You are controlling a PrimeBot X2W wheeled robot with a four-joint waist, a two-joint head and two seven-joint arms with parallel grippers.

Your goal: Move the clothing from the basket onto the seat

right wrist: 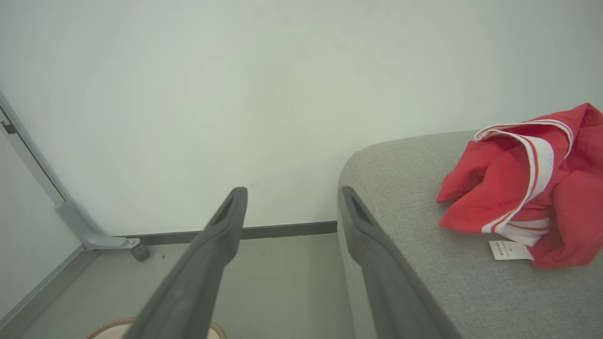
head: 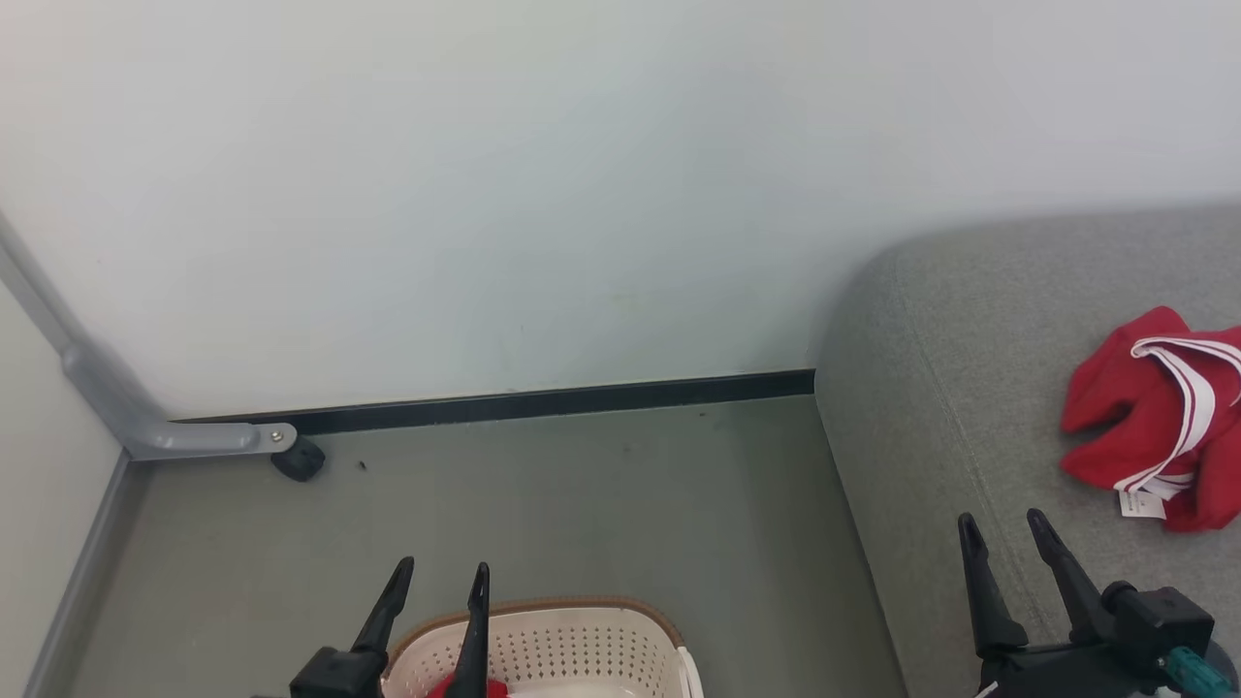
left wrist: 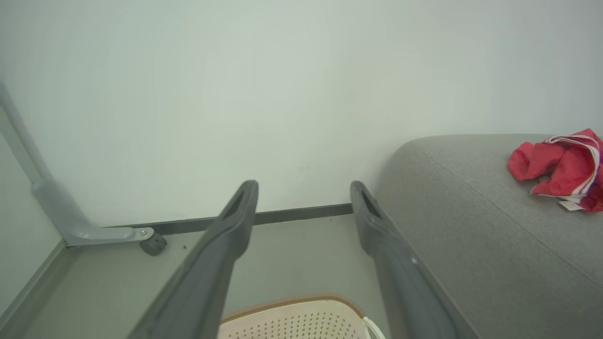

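Clothing (head: 1129, 412) in red with white stripes lies crumpled on the seat (head: 921, 456), well in from its rounded end, with a small white tag (head: 1142, 504) showing at the near side. A scrap of red cloth (head: 500, 689) shows inside the basket (head: 591, 648) at the bottom of my head view. How much more lies in there I cannot tell.

The basket stands on the floor (head: 582, 504), near the seat's end but apart from it.

My left jaws hang over the basket, released. Their two dark fingers (head: 388, 606) are spread and point toward the pale wall (head: 543, 194), with nothing between them. My right jaws stand over the seat's near part, close to the red garment but clear of it. They too are released, their fingers (head: 979, 582) parted around empty air. In my right wrist view the grey weave of the seat runs under one finger.

A grey frame leg (head: 194, 438) on a black castor (head: 299, 460) meets the foot of the wall, well to the left of the basket.
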